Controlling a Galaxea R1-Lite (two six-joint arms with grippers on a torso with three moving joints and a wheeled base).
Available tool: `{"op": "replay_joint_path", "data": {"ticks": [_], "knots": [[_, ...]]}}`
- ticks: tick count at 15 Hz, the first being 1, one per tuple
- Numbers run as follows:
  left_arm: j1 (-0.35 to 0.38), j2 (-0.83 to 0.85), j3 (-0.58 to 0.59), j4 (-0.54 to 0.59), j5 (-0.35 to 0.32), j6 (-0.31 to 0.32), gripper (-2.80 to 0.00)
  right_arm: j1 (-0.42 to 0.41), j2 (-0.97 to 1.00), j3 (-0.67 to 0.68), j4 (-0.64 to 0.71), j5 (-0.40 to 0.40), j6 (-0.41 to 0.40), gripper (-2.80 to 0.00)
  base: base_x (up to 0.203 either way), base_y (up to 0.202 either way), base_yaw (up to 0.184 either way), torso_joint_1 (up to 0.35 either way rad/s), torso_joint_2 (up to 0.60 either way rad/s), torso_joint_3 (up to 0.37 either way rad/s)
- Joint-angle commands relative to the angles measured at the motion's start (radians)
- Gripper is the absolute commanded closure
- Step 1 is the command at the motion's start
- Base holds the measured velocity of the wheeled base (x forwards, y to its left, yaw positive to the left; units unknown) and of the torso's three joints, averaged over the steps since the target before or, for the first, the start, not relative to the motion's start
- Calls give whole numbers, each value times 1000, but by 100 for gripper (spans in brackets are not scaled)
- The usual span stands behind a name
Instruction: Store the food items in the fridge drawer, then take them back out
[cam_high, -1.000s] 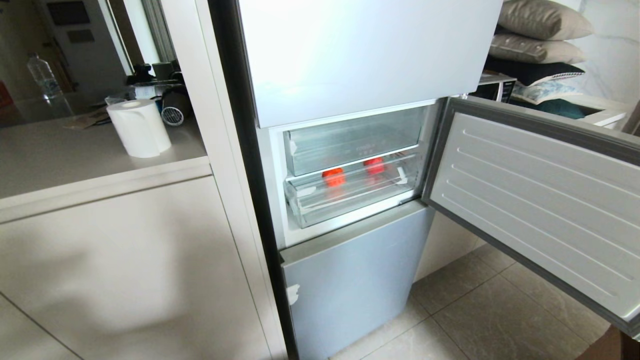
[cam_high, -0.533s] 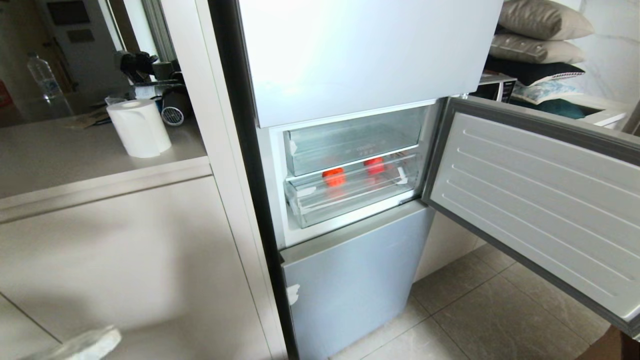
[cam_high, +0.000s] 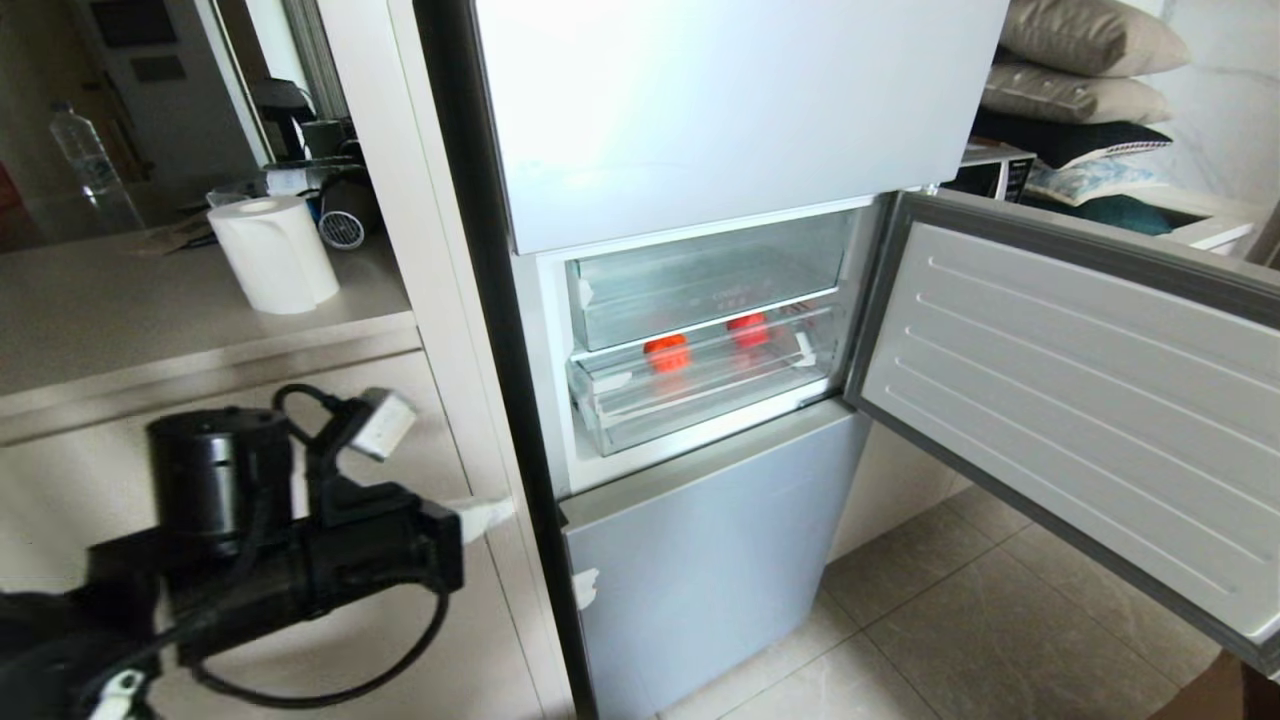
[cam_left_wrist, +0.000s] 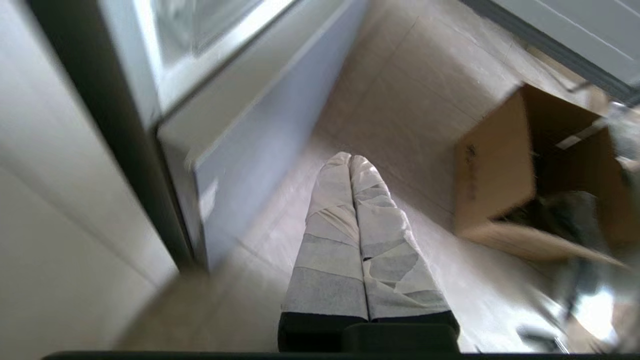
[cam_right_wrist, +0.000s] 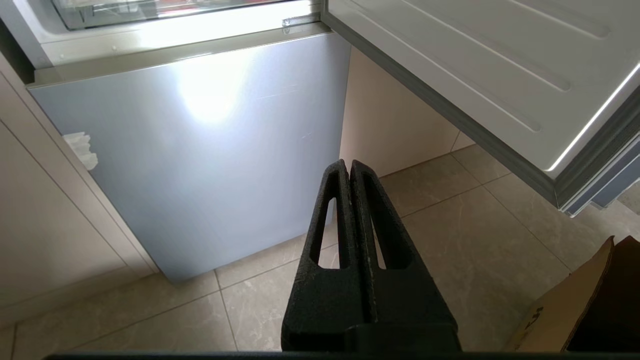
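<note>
Two red food items (cam_high: 666, 352) are seen in the clear fridge drawer (cam_high: 700, 395), one near its left half, the other (cam_high: 747, 328) toward the right rear. The upper drawer (cam_high: 705, 280) appears empty. The compartment door (cam_high: 1080, 400) is swung open. The left end effector (cam_left_wrist: 350, 159), taped fingers pressed together, is raised beside the fridge. The right end effector (cam_right_wrist: 348, 165) is closed, holding nothing, low before the lower door (cam_right_wrist: 200, 150). A cardboard box (cam_left_wrist: 500, 165) is seen on the floor.

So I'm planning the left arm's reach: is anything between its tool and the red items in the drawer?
Yes: the drawer's clear front wall fronts the red items; the left tool sits lower left.
</note>
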Motion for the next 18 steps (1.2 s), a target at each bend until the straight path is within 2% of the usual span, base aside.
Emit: {"op": "replay_joint_path", "data": {"ticks": [1, 5, 7, 13, 15, 18], "knots": [[-126, 214, -70, -106, 134, -11, 0, 0, 4, 0, 1, 1, 0, 0, 0, 0, 0, 0, 0, 0], [-232, 367, -225, -126, 283, -15, 0, 0, 4, 0, 1, 1, 0, 0, 0, 0, 0, 0, 0, 0], [-261, 434, -284, -134, 333, -13, 0, 0, 4, 1, 1, 1, 0, 0, 0, 0, 0, 0, 0, 0], [-301, 562, -451, -153, 460, -11, 0, 0, 4, 1, 0, 1, 0, 0, 0, 0, 0, 0, 0, 0], [-304, 616, -525, -150, 552, -11, 0, 0, 4, 1, 0, 1, 1, 0, 0, 0, 0, 0, 0, 0], [-303, 702, -665, -142, 648, -11, 0, 0, 4, 1, 0, 1, 1, 0, 0, 0, 0, 0, 0, 0]]}}
